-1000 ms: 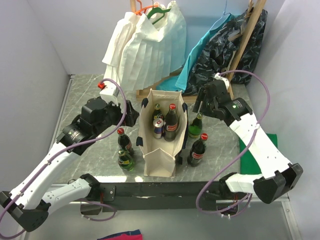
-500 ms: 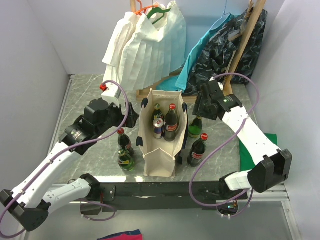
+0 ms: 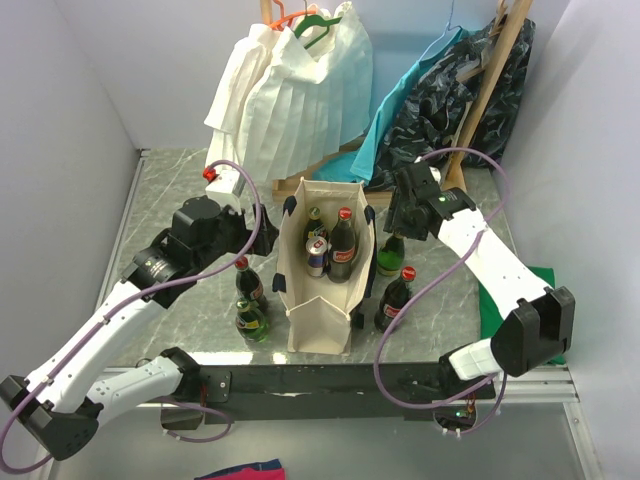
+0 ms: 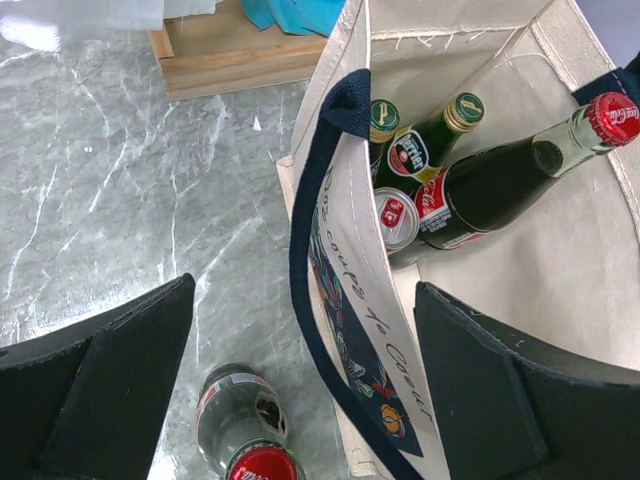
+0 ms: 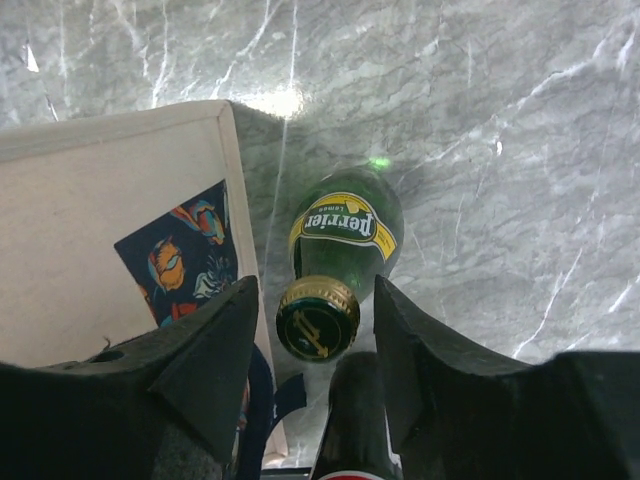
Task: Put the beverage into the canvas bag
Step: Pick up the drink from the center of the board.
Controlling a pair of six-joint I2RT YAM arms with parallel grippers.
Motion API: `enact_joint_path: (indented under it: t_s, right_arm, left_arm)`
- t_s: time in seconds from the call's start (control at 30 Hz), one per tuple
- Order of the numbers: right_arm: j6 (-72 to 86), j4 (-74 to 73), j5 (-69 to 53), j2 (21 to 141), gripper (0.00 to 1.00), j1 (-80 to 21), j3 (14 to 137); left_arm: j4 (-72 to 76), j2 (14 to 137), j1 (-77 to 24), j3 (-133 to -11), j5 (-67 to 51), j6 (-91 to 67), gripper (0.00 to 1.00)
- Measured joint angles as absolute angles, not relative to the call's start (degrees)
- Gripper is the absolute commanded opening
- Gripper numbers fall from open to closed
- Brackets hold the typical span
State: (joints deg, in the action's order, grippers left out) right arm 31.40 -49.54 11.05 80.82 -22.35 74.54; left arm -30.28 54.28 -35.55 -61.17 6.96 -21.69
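Cream canvas bag (image 3: 322,318) with navy handles, upright at the middle of the grey marbled surface (image 3: 160,200). It holds a red-capped cola bottle (image 4: 500,180), green bottles and a can (image 4: 397,218). The green Perrier bottle (image 5: 345,230) stands on the surface just right of the bag. The right gripper (image 5: 315,300) is partly spread, its fingers on either side of the gold cap with a narrow gap on each side. The left gripper (image 4: 300,370) is spread wide, in the air just left of the bag above a second cola bottle (image 4: 240,430) on the surface.
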Motion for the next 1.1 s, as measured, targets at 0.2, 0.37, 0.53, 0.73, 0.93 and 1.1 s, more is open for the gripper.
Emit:
enact_joint_path:
  t_s: [0.2,0.37,0.53,0.73,0.93,1.1]
  right_arm:
    - [31.2,-49.3,11.1,81.1,0.51,-22.3,74.5]
    - [31.2,-49.0,11.4,81.2,0.47,-22.3,74.5]
    - [31.0,-48.8,11.7,82.0,0.46,-22.3,74.5]
    - [30.8,-48.8,12.0,83.3,0.42,-22.3,74.5]
    - [30.2,-48.8,12.6,83.5,0.00,-22.3,74.5]
    - [30.2,-48.8,12.7,83.5,0.00,-22.3,74.5]
  left_arm:
    - [-30.3,54.3,-35.6,-61.2,7.0,-21.7,0.96]
    - [-30.3,54.3,-35.6,-61.2,7.0,-21.7,0.96]
    - [-30.3,54.5,-35.6,-61.2,7.0,-21.7,0.96]
    - [-30.3,54.7,-35.6,-61.2,7.0,-21.7,0.96]
    - [-30.3,54.7,-35.6,-61.2,7.0,-21.7,0.96]
    - [-30.3,54.7,-35.6,-61.2,7.0,-21.7,0.96]
